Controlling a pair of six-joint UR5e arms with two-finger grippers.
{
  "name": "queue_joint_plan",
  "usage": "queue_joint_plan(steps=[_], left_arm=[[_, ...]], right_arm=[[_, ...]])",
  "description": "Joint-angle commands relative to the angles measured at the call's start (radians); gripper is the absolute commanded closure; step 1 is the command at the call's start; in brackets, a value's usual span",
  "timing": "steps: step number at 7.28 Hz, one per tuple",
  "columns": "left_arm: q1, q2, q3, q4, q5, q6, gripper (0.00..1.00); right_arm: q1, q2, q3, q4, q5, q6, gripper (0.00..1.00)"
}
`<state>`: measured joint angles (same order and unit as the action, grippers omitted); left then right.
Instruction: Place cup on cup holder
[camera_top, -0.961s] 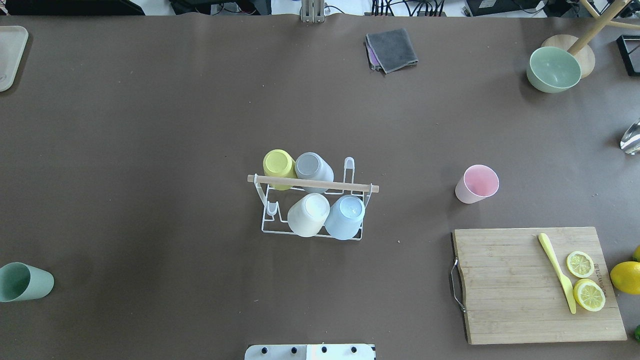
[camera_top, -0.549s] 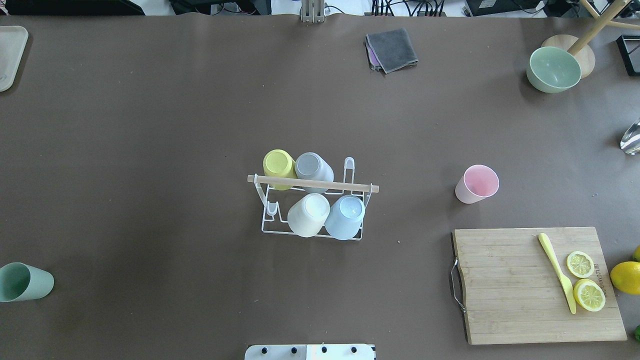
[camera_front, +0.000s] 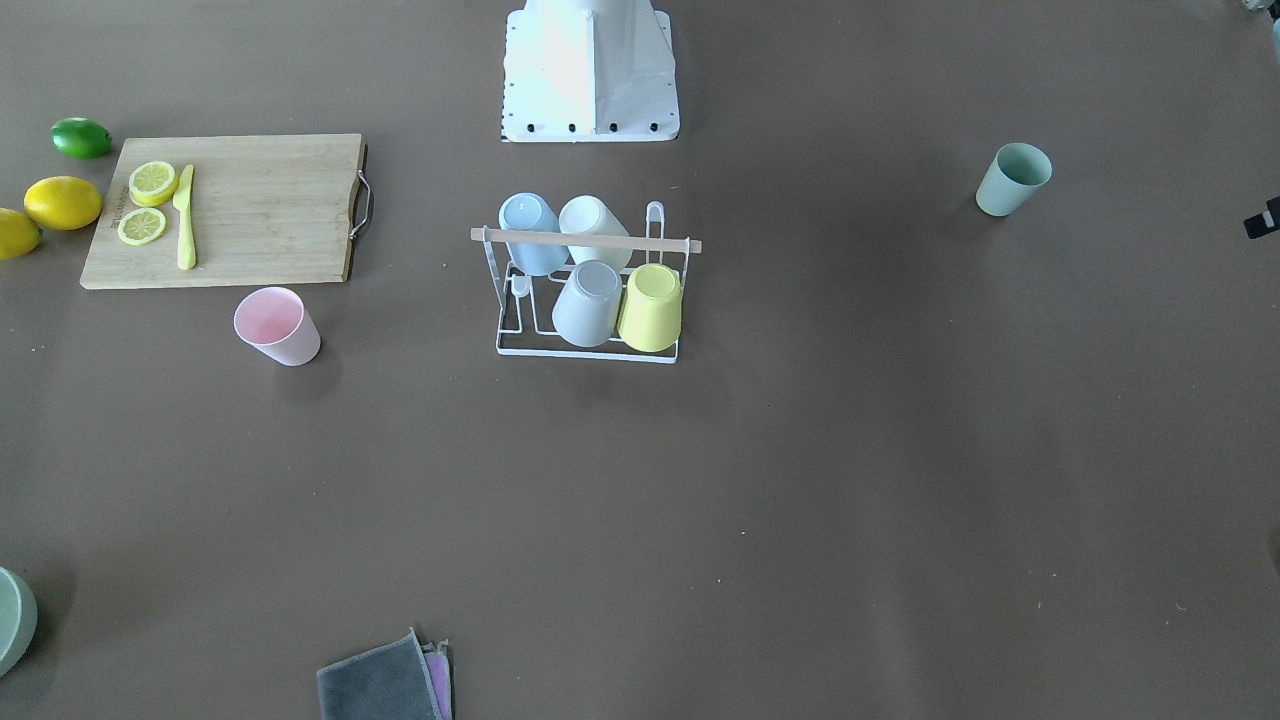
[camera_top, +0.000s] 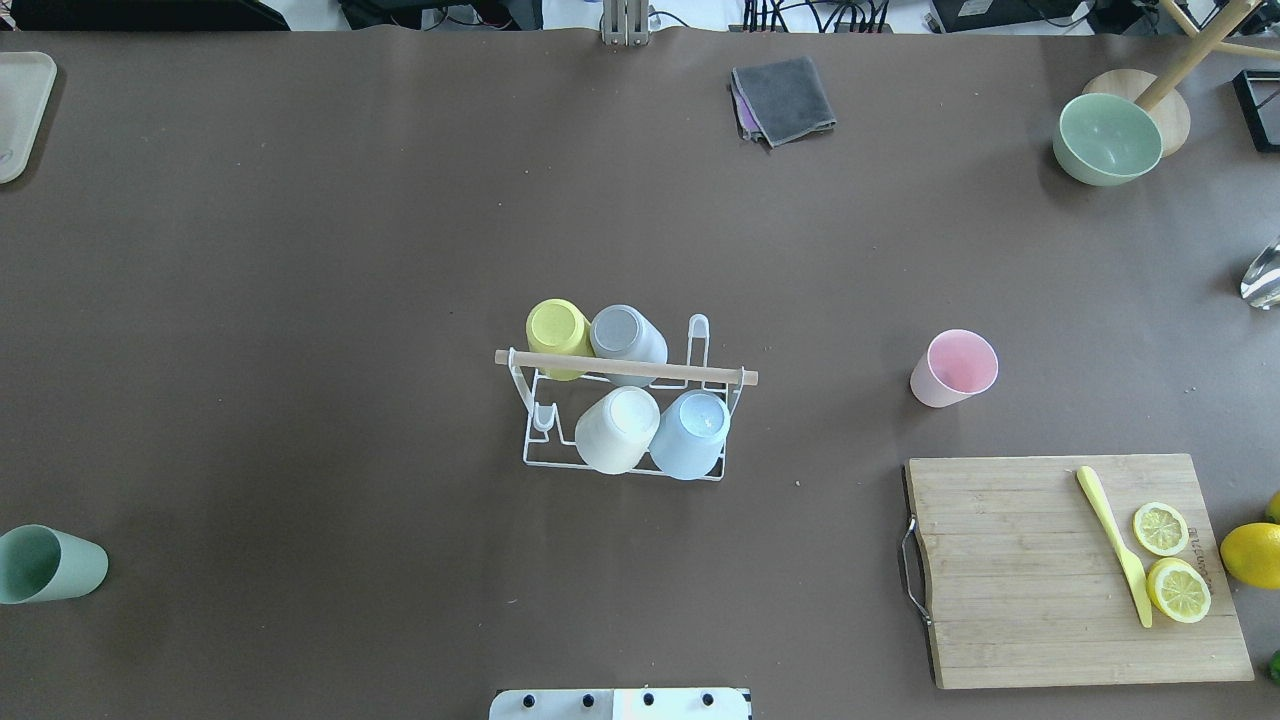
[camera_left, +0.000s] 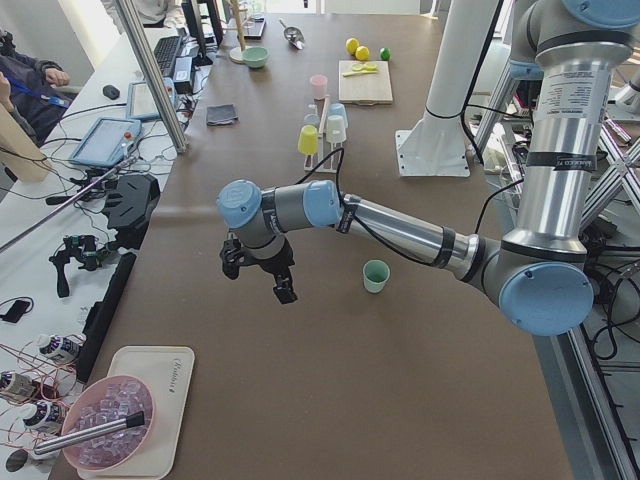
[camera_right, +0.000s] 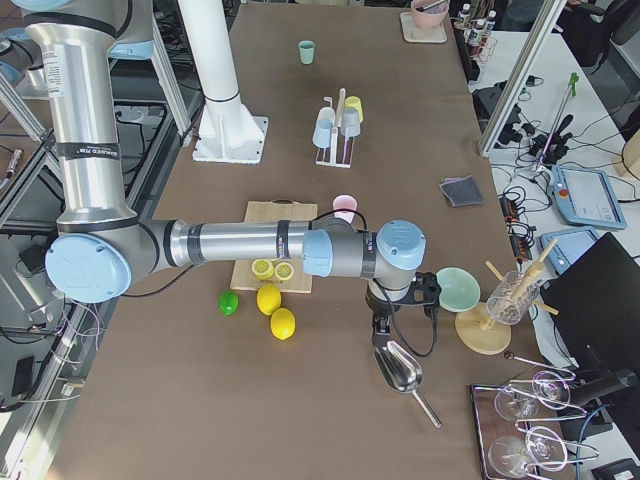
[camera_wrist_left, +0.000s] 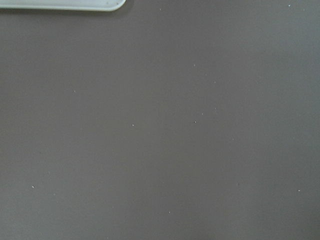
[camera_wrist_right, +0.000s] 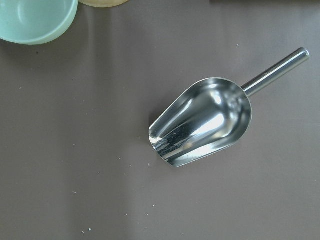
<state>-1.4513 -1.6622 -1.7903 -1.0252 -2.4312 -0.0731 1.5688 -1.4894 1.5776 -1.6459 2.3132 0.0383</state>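
Looking straight down on the brown table (camera_wrist_right: 75, 165), and a shiny metal scoop (camera_wrist_right: 202, 122) lies on its back right of centre. Its open mouth points down and to the left, bright reflections run along the inside, and its round handle (camera_wrist_right: 275, 72) angles away to the upper right. Up in the top left corner sits part of a mint green bowl (camera_wrist_right: 35, 20), cut off by the edge. Just beside it, a sliver of a light wooden disc (camera_wrist_right: 102, 2) peeks in along the top. Pale specks dot the table surface near the bottom.
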Motion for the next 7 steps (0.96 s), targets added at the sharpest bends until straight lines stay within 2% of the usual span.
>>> queue_joint_plan(steps=[1,3,4,5,6,7], left_arm=[[0.072,-0.001,0.015,0.127,-0.053,0.001,0.02],[0.120,0.001,0.020,0.244,-0.103,0.009,0.02],[0.143,0.001,0.046,0.267,-0.136,0.010,0.02],[0.169,0.001,0.089,0.267,-0.164,0.033,0.02],[0.202,-0.002,0.135,0.267,-0.189,0.056,0.02],[0.219,-0.008,0.162,0.267,-0.207,0.056,0.02]], right_arm=[[-0.006,0.018,0.001,0.000,0.000,0.002,0.00],[-0.021,0.034,0.001,-0.002,0.002,0.006,0.00],[-0.042,0.069,0.004,-0.024,0.002,0.015,0.00],[-0.058,0.124,0.004,-0.097,0.002,0.020,0.00],[-0.100,0.188,-0.002,-0.150,0.005,0.061,0.00],[-0.127,0.217,0.011,-0.155,0.012,0.156,0.00]])
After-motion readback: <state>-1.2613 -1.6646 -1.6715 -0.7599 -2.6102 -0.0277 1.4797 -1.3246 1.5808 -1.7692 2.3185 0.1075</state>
